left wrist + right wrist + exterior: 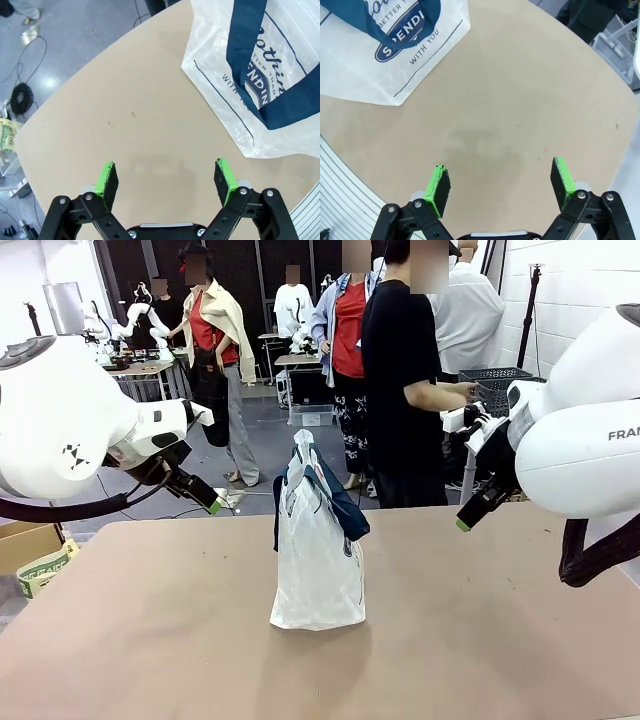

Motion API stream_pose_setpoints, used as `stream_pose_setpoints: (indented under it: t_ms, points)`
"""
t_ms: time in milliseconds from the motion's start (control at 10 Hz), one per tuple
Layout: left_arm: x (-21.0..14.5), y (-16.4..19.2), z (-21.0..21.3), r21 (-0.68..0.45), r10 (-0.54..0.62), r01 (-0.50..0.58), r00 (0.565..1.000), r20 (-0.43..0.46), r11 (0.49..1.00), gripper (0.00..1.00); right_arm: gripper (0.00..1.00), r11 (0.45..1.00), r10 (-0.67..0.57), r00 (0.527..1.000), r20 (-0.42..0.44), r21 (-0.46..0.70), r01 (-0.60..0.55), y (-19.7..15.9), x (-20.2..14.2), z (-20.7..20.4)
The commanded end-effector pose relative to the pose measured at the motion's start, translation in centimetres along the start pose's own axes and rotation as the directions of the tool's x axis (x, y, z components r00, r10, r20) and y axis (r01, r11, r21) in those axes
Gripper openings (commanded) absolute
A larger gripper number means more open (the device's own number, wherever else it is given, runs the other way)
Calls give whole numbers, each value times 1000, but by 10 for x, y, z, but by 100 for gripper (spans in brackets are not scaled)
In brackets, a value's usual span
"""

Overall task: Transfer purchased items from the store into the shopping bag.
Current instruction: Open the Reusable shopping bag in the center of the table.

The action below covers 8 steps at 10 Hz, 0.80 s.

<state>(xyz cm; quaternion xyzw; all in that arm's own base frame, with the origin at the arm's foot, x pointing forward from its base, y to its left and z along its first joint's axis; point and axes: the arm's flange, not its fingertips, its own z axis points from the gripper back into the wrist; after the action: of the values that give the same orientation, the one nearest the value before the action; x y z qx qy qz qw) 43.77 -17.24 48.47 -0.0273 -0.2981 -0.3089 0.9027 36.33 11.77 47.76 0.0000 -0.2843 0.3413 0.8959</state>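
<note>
The shopping bag (pixel 318 550), translucent white with navy straps, stands upright at the middle of the brown table (pixel 140 630). My left gripper (pixel 208 500) hangs open above the table's far left, well apart from the bag. My right gripper (pixel 468 518) hangs open at the far right, also apart from it. In the left wrist view the open gripper (pixel 167 177) holds nothing, with the bag (pixel 260 75) to the upper right. The right wrist view has its empty open gripper (pixel 501 185) over bare table and the bag (pixel 385 45) at the upper left. The store, a dark grey mesh basket (pixel 497 383), sits beyond the table beside a person's hand (pixel 468 392). Purchased items are out of view.
A person in black (pixel 398 390) stands at the far side behind the bag, turned toward the basket. A cardboard box (pixel 28 550) sits on the floor at the left. Cables (pixel 22 95) lie on the floor past the table edge.
</note>
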Motion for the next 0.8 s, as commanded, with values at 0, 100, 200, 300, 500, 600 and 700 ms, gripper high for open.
stream_pose_setpoints:
  t_ms: [0,100,200,300,500,600,700]
  points:
    - [0,0,0,0,0,0,1000,0,1000,100,100,1000,0,1000,-1,0,0,0,0,0]
    - [10,-4,5,-65,-1,-1,999,-43,998,100,100,998,-18,1000,23,53,16,-2,24,-1]
    - [19,-3,13,-86,15,-21,998,-67,996,100,100,997,-18,1000,1,70,18,-3,47,-1]
    - [27,-3,21,-84,52,-59,995,-83,995,100,100,998,-4,1000,-16,67,5,-4,74,-1]
    - [45,-16,33,-122,26,-37,996,-88,992,100,100,995,30,997,-64,98,-24,-1,134,4]
    - [56,-23,38,-126,37,-46,997,-72,991,100,100,992,27,995,-91,126,-16,3,173,2]
    - [66,-26,39,-143,36,-44,998,-55,989,100,100,988,5,994,-106,157,12,4,206,-1]
